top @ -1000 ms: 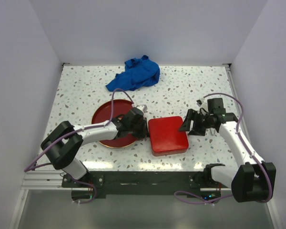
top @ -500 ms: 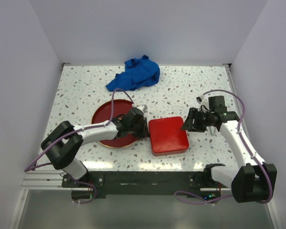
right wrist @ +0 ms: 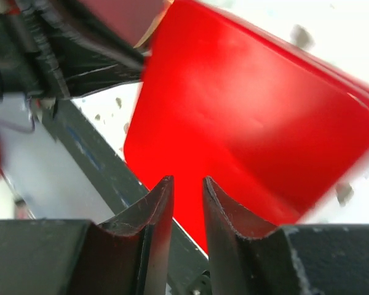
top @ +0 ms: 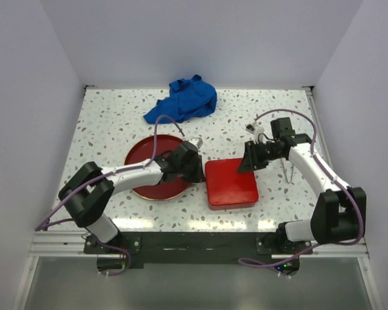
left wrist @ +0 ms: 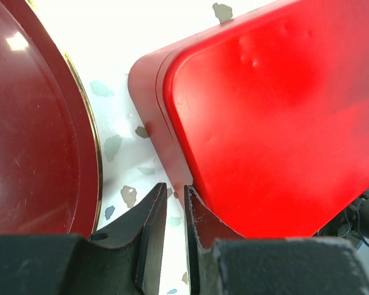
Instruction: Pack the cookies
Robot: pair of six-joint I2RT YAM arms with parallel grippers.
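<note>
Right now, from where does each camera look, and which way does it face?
Top external: above and behind the bases, looking down on the table; left arm and right arm show.
Left wrist: low over the table, facing the red box and dark red plate; own jaws at bottom.
Right wrist: over the box, facing the left arm; own jaws at bottom.
Shared: all three show the red box.

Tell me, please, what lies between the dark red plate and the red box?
In the left wrist view, only a narrow strip of speckled table, with the left gripper poking into it.
</note>
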